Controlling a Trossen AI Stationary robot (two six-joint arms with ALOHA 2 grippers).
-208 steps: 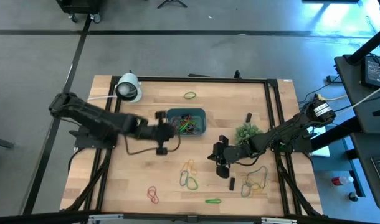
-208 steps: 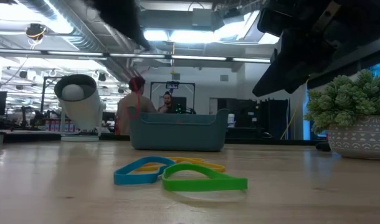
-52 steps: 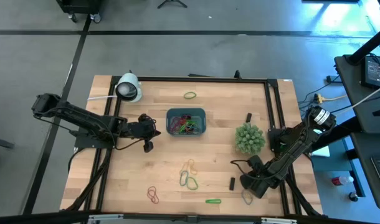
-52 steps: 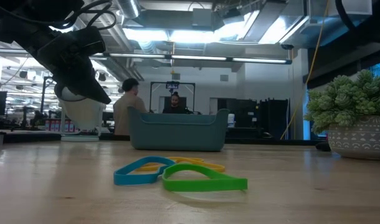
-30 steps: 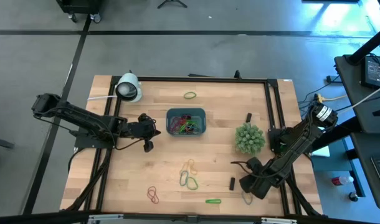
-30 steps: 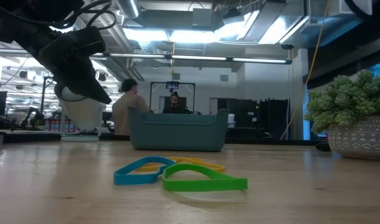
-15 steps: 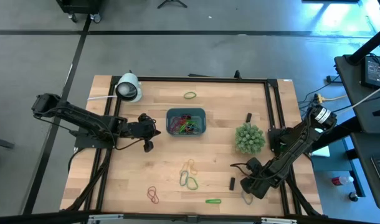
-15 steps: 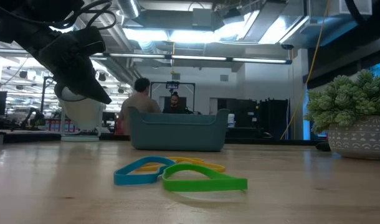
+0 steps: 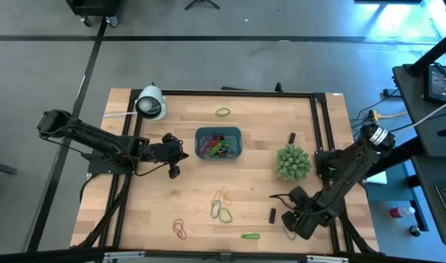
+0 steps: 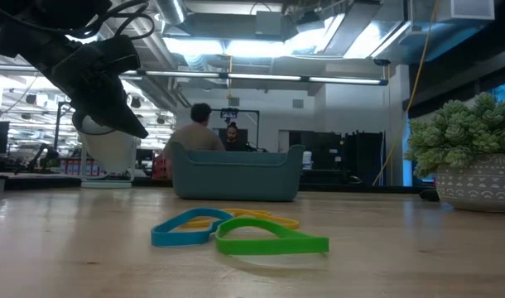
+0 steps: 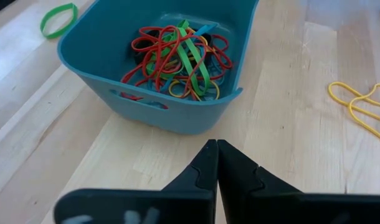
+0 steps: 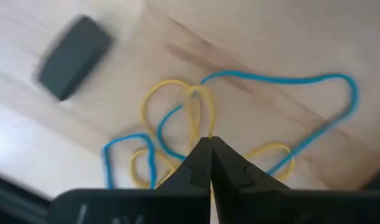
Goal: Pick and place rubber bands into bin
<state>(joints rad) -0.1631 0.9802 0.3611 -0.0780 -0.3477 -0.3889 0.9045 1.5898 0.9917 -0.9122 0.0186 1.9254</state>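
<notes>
The blue-teal bin (image 9: 218,142) sits at the table's middle back, with a tangle of red, green and yellow rubber bands (image 11: 176,61) inside. My left gripper (image 9: 183,154) hangs shut and empty just left of the bin (image 11: 159,74). My right gripper (image 9: 292,227) is low at the front right of the table, over a knot of yellow and blue bands. In the right wrist view it (image 12: 205,144) is shut, and the strands of a yellow rubber band (image 12: 193,112) run into its tips. A blue band (image 12: 289,81) lies tangled with it.
Loose bands lie on the wood: green (image 9: 223,112) at the back, a yellow-blue-green cluster (image 9: 221,206), red (image 9: 180,229), green (image 9: 249,236). A spiky plant (image 9: 292,162), black blocks (image 9: 273,215) (image 9: 291,137) and a white dome (image 9: 150,103) stand around. People move behind the bin (image 10: 236,174).
My right gripper has opened and shut again, moved over the yellow and blue bands and edged towards the table's front. The left arm has moved down and to the left.
</notes>
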